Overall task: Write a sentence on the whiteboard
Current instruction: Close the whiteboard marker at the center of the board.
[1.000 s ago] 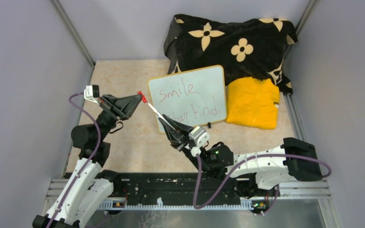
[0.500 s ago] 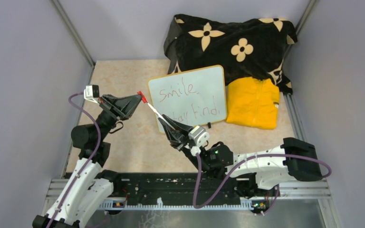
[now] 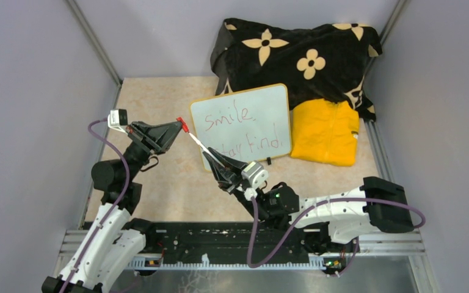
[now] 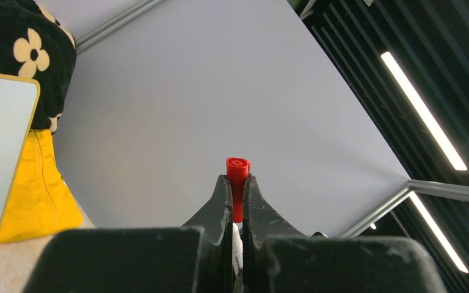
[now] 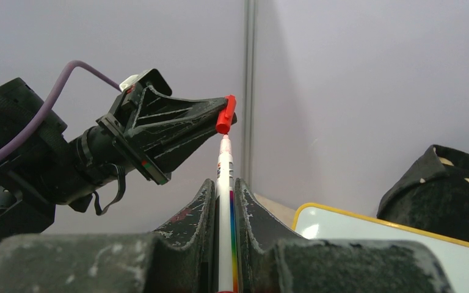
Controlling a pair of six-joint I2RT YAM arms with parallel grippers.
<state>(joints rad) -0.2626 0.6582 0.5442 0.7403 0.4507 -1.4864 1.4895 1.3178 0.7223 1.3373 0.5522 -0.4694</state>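
Observation:
The whiteboard (image 3: pixel 247 110) lies tilted on the table, with the sentence in red, "smile" (image 3: pixel 226 116) above "stay kind" (image 3: pixel 253 145). My left gripper (image 3: pixel 180 127) is shut on the red marker cap (image 4: pixel 237 174), held in the air left of the board. My right gripper (image 3: pixel 209 154) is shut on the slim white marker (image 5: pixel 225 177), over the board's lower left corner. The marker's pink tip points at the cap (image 5: pixel 225 115), just short of its mouth. The board's corner also shows in the right wrist view (image 5: pixel 366 235).
A black blanket with cream flowers (image 3: pixel 293 55) is heaped behind the board. A folded yellow garment (image 3: pixel 325 131) lies to the board's right. Grey walls and metal rails enclose the tan table (image 3: pixel 159 183).
My right gripper with the marker has stayed still. The left arm and board have not moved.

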